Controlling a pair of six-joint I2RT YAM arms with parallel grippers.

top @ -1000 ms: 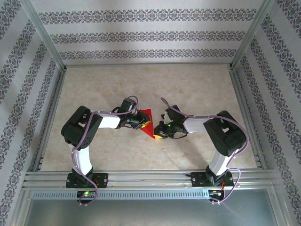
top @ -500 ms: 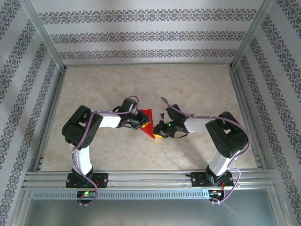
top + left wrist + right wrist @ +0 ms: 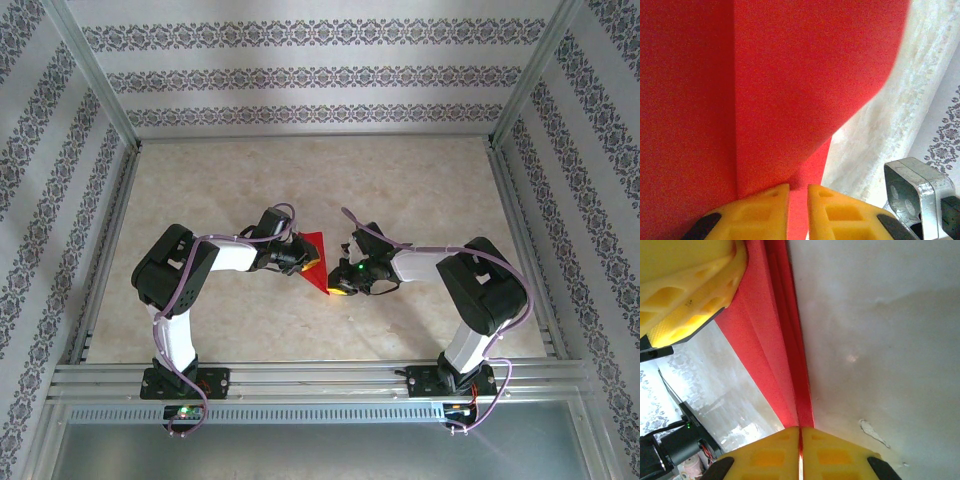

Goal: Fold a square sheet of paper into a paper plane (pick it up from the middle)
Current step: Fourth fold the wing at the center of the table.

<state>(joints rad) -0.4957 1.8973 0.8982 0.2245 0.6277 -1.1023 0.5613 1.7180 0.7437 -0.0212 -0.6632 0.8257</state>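
The red paper (image 3: 316, 250), folded into a narrow pointed shape, stands on edge between my two grippers at the table's middle. My right gripper (image 3: 336, 287) is shut on its lower tip; in the right wrist view the layered folds (image 3: 777, 355) run straight into the closed yellow jaws (image 3: 800, 455). My left gripper (image 3: 303, 262) sits at the paper's left side. In the left wrist view its yellow jaws (image 3: 798, 210) stand a narrow gap apart, with a strip of the creased red paper (image 3: 790, 75) passing between them. The left gripper's finger (image 3: 685, 285) rests beside the paper.
The beige marbled tabletop (image 3: 330, 180) is bare around the arms. Metal frame rails (image 3: 300, 378) run along the near edge, and patterned walls close in the back and sides. A small white mark (image 3: 872, 432) lies on the table near the right gripper.
Almost nothing has changed; the right gripper shifted very slightly toward the paper's lower tip. The paper and left arm hold the same pose.
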